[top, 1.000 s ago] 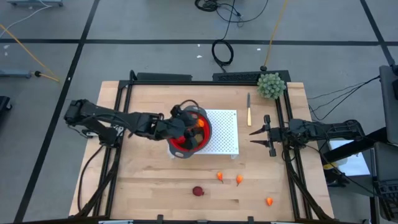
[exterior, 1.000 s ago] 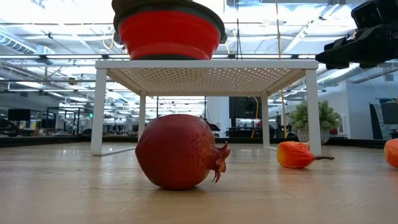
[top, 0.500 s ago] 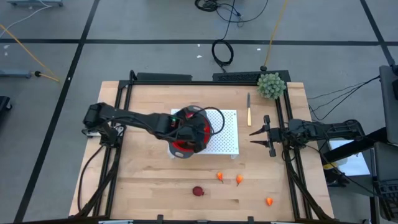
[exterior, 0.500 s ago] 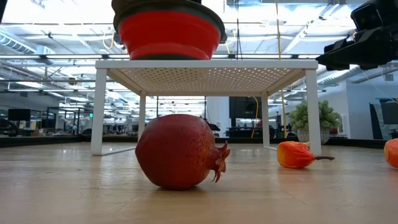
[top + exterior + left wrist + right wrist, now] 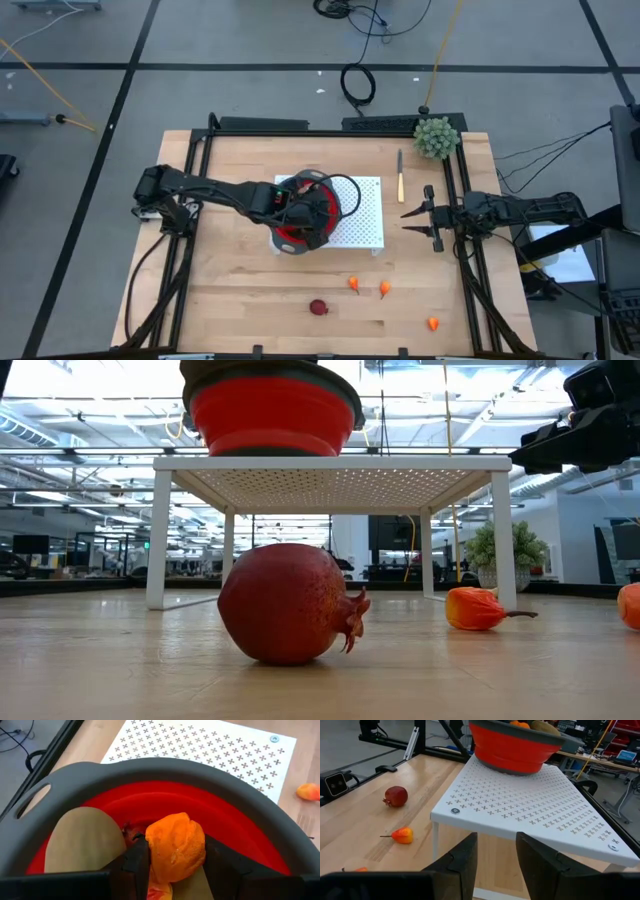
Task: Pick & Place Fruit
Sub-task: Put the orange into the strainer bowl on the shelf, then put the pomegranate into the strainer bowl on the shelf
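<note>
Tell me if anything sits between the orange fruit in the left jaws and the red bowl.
Nothing visible does. The left gripper holds the orange fruit directly over the red bowl, above the fruit already inside.

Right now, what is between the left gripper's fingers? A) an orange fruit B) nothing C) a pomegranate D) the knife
A: in the left wrist view the left gripper is shut on an orange fruit, over the red bowl.
</note>
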